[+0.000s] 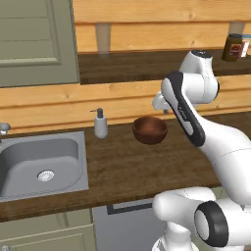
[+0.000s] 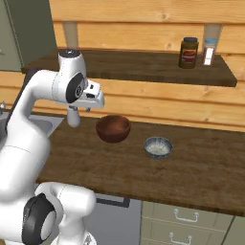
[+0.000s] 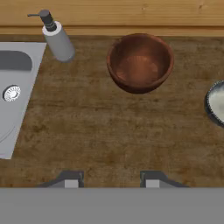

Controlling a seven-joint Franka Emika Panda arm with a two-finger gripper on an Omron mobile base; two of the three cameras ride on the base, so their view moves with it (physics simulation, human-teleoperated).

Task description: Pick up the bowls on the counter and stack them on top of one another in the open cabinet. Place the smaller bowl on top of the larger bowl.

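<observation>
Counter [image 2: 201, 177], dark wood-grain, mid-frame: larger bowl [image 2: 113, 128] centre, smaller bowl [image 2: 158, 147] to its right, soap dispenser [image 1: 100, 123] and inset sink [image 1: 41, 166] at left.

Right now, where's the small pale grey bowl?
The small pale grey bowl sits on the dark wood-grain counter, just right of the round reddish-brown wooden bowl in the right base view, apart from it.

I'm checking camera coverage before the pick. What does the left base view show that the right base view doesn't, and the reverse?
Left base view alone: the sink basin with its drain, and the soap dispenser beside it. Right base view alone: the smaller bowl on the counter and a pale bottle next to the jar. Shared: the larger bowl, the dark jar on the open cabinet shelf.
</observation>
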